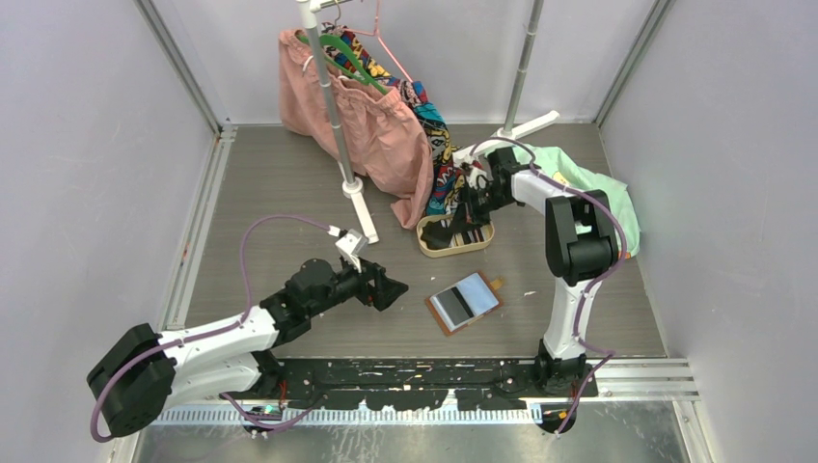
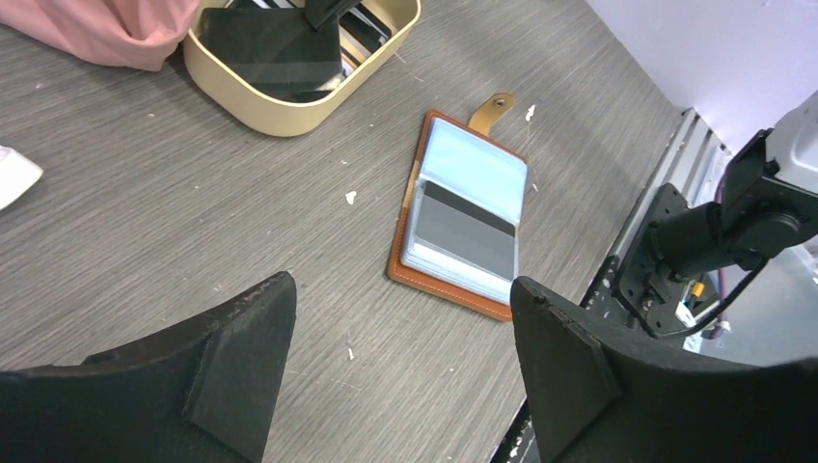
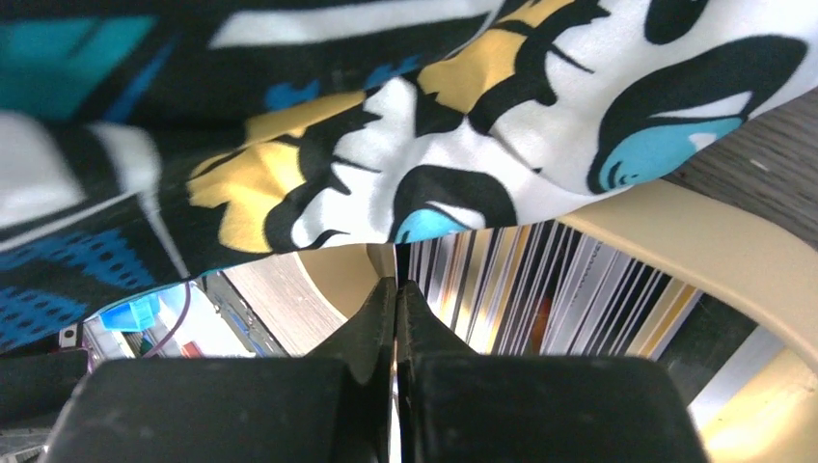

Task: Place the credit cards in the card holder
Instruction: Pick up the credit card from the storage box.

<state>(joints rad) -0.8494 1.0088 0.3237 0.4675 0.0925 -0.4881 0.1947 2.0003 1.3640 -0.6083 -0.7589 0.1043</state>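
The card holder lies open on the table, near the middle. Just beyond it sits a tray with cards in it. Hanging clothes stand behind the tray, to its left. The left gripper is left of the card holder.

Patterned cloth drapes over tray far rim — crowds right hand; card holder unobstructed above.

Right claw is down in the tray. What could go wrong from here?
1. The patterned cloth hangs over the tray just above the shut right claw; lifting may snag it.
2. The cards overlap in the tray, so a lift may drag a second one.
3. The wallet lies open and unheld, the open left claw apart from it; it may slide when a card is pushed in.
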